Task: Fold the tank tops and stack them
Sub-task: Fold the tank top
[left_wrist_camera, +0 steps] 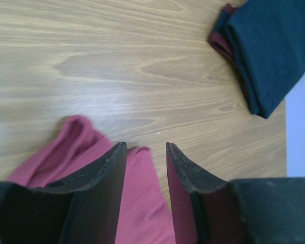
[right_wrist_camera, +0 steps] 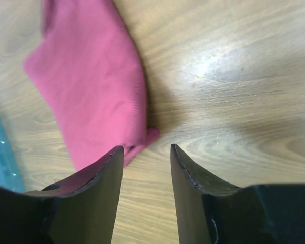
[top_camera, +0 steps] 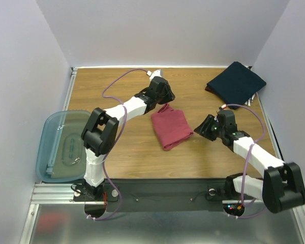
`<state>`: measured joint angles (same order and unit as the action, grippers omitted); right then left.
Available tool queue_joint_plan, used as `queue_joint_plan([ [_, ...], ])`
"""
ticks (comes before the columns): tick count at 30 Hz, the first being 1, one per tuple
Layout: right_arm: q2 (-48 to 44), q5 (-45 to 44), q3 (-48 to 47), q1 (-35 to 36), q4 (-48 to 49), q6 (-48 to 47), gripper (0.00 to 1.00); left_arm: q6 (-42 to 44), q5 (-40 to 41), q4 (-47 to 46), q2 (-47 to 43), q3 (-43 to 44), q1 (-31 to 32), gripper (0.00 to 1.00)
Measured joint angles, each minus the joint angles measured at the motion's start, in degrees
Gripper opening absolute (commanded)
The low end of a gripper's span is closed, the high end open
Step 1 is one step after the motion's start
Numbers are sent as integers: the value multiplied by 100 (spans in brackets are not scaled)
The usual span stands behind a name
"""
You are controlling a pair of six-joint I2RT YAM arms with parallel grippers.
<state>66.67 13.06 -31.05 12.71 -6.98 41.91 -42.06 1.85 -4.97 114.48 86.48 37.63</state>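
A maroon tank top [top_camera: 171, 129] lies folded in a rough rectangle at the middle of the wooden table. My left gripper [top_camera: 166, 100] hovers open over its far end; in the left wrist view the red cloth [left_wrist_camera: 140, 198] lies loose under the gap of the left gripper [left_wrist_camera: 146, 147]. My right gripper [top_camera: 200, 127] stands open just right of the fold. In the right wrist view the right gripper [right_wrist_camera: 146, 150] has bare wood between its fingers, and the maroon top [right_wrist_camera: 91, 86] sits just ahead and left. A folded navy tank top [top_camera: 236, 81] lies at the back right.
A translucent teal bin [top_camera: 42, 152] sits at the table's left edge. A maroon edge [left_wrist_camera: 219, 43] shows under the navy top [left_wrist_camera: 269, 51]. White walls close in the table on the left, back and right.
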Motion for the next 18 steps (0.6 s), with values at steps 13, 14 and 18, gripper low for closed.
queue_joint_plan([
  [13, -192, -603, -940, 1300, -428, -46, 34, 317, 249, 358, -791, -785, -133, 9],
  [14, -2, -601, -951, 1392, -380, -31, 33, 369, 249, 404, -752, -785, -133, 8],
  [18, 807, -756, -817, 1517, -225, 55, 27, 562, 275, 584, -533, -782, -131, 7],
])
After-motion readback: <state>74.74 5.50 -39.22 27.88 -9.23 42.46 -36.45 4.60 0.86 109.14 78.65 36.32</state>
